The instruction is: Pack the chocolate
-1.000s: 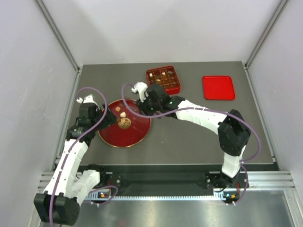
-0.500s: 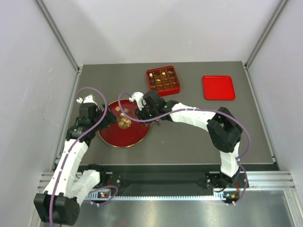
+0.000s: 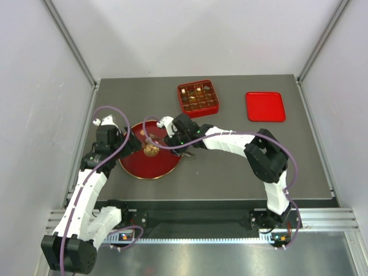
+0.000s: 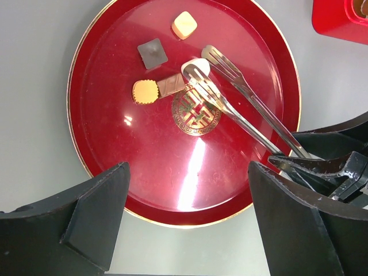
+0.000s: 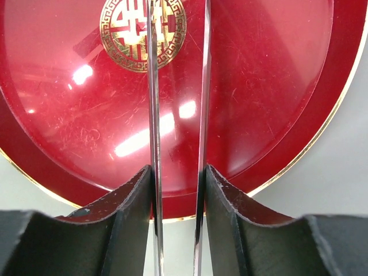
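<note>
Right gripper [image 5: 178, 172] is clamped on the tongs [image 4: 241, 98], one pad pressing each arm. That squeeze is how it works the tips.

The tongs reach from the lower right of the left wrist view up to the middle of the plate [image 4: 86, 155]. The tips sit either side of a white oval [image 4: 194, 68]. They look close on it, but I can't tell if it's pinched or lifted.

The rest of the chocolate lies loose in the upper half of the plate:
- cream square [image 4: 184, 25]
- dark square [image 4: 152, 53]
- tan round [image 4: 145, 91], touching a brown block [image 4: 171, 85]

Left gripper [image 3: 127, 144] has its jaws wide apart and holds nothing. It hovers over the plate's left side. Probably it's there to give a view, or to steady the plate if it slides.

The box [image 3: 198, 96] is at upper centre of the top view, open, most cells filled. The lid [image 3: 265, 106] lies apart to its right, out of the way of loading.

Likely step: grab the oval and carry it to a free cell. Risk: the oval slipping from the tips.
</note>
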Robot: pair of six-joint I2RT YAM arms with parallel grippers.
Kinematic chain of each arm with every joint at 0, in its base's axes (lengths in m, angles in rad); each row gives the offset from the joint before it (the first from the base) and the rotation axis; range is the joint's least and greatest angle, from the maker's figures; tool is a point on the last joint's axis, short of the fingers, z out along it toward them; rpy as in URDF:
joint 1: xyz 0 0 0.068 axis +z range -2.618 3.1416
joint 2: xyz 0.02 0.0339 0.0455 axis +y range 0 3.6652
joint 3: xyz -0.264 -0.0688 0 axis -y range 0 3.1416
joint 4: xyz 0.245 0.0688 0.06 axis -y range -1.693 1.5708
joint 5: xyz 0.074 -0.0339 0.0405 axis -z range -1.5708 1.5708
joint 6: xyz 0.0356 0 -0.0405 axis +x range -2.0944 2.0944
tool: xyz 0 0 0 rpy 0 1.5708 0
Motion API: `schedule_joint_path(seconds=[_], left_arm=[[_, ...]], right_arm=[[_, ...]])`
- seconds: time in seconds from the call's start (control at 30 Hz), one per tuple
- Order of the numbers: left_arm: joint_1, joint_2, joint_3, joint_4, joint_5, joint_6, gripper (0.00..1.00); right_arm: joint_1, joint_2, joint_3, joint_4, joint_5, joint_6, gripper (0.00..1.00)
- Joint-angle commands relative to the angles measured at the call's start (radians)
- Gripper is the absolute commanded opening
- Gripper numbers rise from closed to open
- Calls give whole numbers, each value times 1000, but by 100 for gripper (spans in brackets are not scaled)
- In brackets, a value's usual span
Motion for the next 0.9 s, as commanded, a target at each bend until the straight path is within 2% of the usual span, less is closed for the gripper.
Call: schedule_joint_path(seconds=[0.0, 0.43, 0.6, 0.73, 0.87], left_arm=[[-3, -13, 23, 0, -13, 1, 89], [-3, -17, 21, 0, -16, -1, 89], [-3, -20, 21, -2, -19, -1, 89], [-3, -20, 20, -3, -17, -1, 89], [-3, -20, 20, -2, -16, -1, 89]], right_arm=[[10, -18, 5, 41, 9, 11, 38], [-48, -175, 12, 49, -25, 94, 35], [-126, -228, 22, 47, -30, 106, 35], [-208, -247, 41, 33, 18, 99, 35], [-310, -209, 85, 9, 152, 102, 35]])
